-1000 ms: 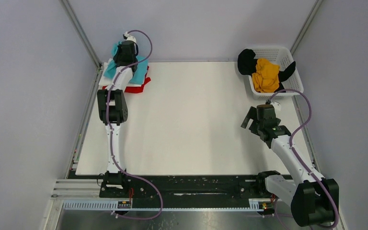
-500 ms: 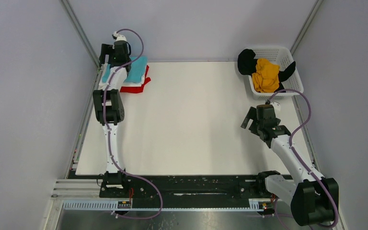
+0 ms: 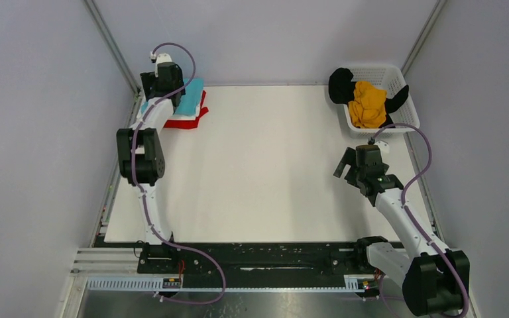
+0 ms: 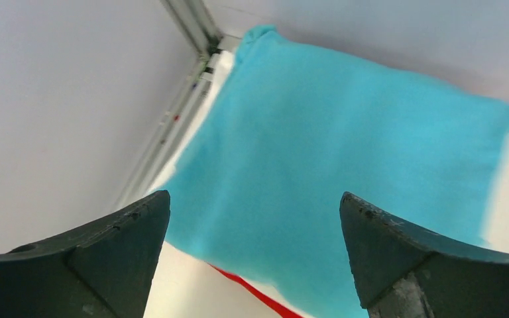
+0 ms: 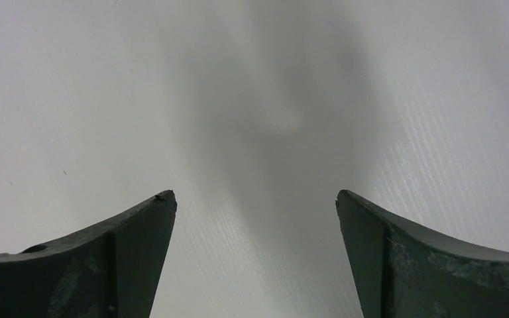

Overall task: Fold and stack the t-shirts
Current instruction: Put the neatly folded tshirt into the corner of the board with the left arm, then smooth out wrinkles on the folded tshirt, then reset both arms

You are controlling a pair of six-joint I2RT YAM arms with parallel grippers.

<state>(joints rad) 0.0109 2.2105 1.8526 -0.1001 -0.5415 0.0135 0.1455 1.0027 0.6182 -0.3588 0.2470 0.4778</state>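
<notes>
A folded turquoise t-shirt [image 3: 191, 96] [image 4: 344, 152] lies on top of a white one [image 3: 180, 114] and a red one [image 3: 199, 118] in the table's far left corner. A strip of the red shirt's edge [image 4: 252, 291] shows under it in the left wrist view. My left gripper [image 3: 152, 88] [image 4: 254, 199] hovers open just above the stack's left side, with nothing between its fingers. A mustard-yellow t-shirt [image 3: 368, 103] and a black one [image 3: 339, 85] lie crumpled in the basket. My right gripper [image 3: 344, 162] [image 5: 255, 195] hangs open over bare table at the right.
The white mesh basket [image 3: 401, 74] stands at the far right corner. The cage's metal corner post [image 3: 113, 46] and side wall run close behind the left gripper. The white table top [image 3: 265, 159] stretches between the arms.
My left gripper has opened and let go of the turquoise t-shirt, then drawn back a little. The shirt now lies flat on the stack. The right arm has not moved.
</notes>
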